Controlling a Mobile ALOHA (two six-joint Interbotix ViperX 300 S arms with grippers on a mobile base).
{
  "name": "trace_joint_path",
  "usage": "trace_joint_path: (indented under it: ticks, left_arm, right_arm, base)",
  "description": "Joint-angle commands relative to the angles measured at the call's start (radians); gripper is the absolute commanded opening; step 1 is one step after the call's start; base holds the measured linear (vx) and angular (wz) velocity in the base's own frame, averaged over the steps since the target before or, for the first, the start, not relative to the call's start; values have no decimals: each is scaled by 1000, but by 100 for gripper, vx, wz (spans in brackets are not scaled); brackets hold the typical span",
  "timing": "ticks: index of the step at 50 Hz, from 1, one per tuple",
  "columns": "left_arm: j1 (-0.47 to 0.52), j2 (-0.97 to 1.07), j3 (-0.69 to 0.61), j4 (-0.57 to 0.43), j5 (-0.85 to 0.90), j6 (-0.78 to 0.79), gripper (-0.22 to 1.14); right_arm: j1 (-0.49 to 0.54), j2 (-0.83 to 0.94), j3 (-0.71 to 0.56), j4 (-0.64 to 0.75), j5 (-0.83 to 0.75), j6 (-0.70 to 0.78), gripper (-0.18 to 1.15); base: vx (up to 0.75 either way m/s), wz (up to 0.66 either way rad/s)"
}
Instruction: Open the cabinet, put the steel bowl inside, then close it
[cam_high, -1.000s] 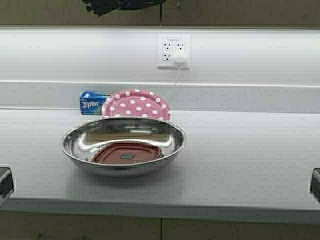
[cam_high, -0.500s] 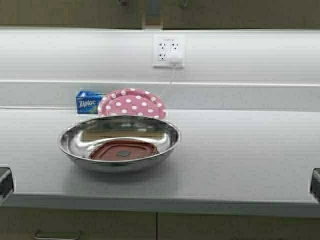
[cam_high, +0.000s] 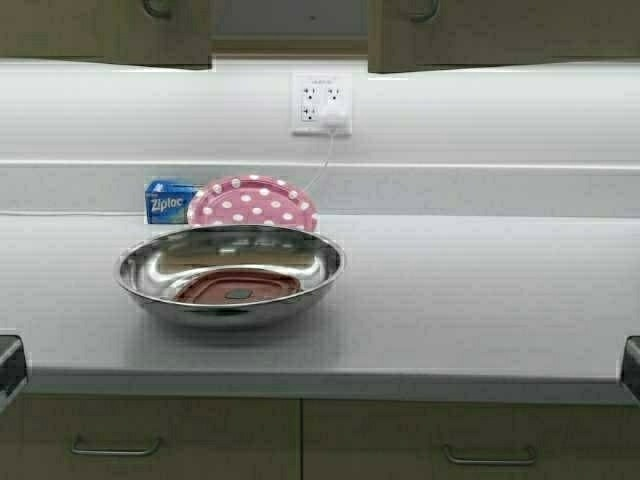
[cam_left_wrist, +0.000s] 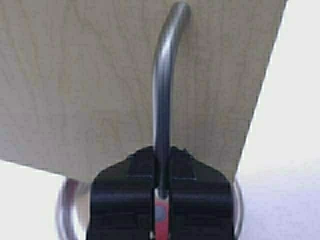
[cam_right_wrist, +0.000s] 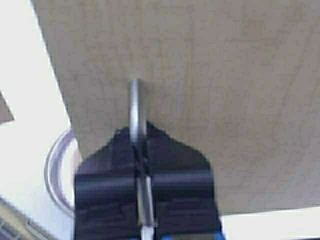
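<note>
The cabinet's two tan wood-grain doors, left and right, stand ajar at the top of the high view, with the pale grey interior showing between them. My left gripper is shut on the left door's curved metal handle. My right gripper is shut on the right door's handle. Neither gripper shows in the high view. The steel bowl sits on the counter below the doors with a red lid inside it. Its rim also shows in the left wrist view.
A pink polka-dot plate and a blue Ziploc box lean against the backsplash behind the bowl. A wall outlet has a white cord plugged in. Lower cabinet fronts with bar handles show under the counter edge.
The robot has backed away from the counter, so the scene shifted and the lower cabinets came into view. Both doors have swung outward and the gap between them has widened.
</note>
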Motion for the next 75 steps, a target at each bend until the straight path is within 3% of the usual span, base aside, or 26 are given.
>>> trace_joint_path:
  ticks: [1,15,20,24,29,31,33,40,45,51,54,57,60,63,66,68,71,75]
  left_arm:
    - [69,-31,-28,8,-8,-9,3]
    - [71,-25,-21,11,2,-11,3]
    - [77,5,-31,20,-6,-2,9]
    - [77,35,-38,48,-2,2,31]
    - [77,52,-46,80,15,-5,79]
    - [77,52,-46,81,23,-6,102]
    - [77,48,-43,81,26,-5,110]
    - [77,18,-28,81,48,-18,96]
    - [77,-9,-14,80,75,-31,95]
    - [54,-41,-5,80,101,-38,84]
    - [9,-48,-5,80,112,-46,66]
    - [-43,-46,-3,80,114,-52,39]
    - [-97,-43,-3,80,112,-52,8]
    - [-143,-28,-9,80,94,-52,-11]
    - [-179,2,-21,80,52,-52,-9]
    - [-196,29,-32,80,21,-55,-2]
    - [-221,81,-57,78,-23,-61,6]
    - [-238,178,-114,78,-80,-77,5]
  right_arm:
    - [-202,5,-35,-28,18,41,6]
    - [-298,51,-64,-156,107,127,6]
    - [-321,97,-87,-173,140,175,15]
    - [-328,117,-100,-196,189,204,48]
    - [-362,95,-92,-233,253,225,96]
    - [-376,80,-83,-245,265,239,107]
    - [-388,61,-71,-262,270,253,108]
    - [-413,-9,-46,-345,298,304,101]
    - [-417,-57,-41,-413,334,348,101]
    - [-413,-83,-58,-443,443,408,95]
    - [-394,-95,-63,-442,512,436,86]
    - [-371,-117,-60,-442,558,462,72]
    - [-336,-140,-52,-442,568,477,50]
    - [-279,-149,-54,-436,551,479,26]
    - [-196,-146,-54,-434,485,477,-1]
    - [-149,-137,-57,-434,431,477,-6]
    - [-80,-104,-64,-434,354,479,-1]
    - [0,-35,-86,-436,262,479,9]
  base:
    - [-11,-4]
    - [-12,-7]
    - [-13,1]
    - [-14,4]
    - [-15,9]
    - [-15,8]
    - [-14,8]
    - [-13,5]
    - [-14,5]
    - [-13,2]
    - [-11,-1]
    - [-10,0]
    - [-9,0]
    - [-8,-1]
    - [-7,-2]
    - [-7,-1]
    - [-7,-1]
    - [-6,0]
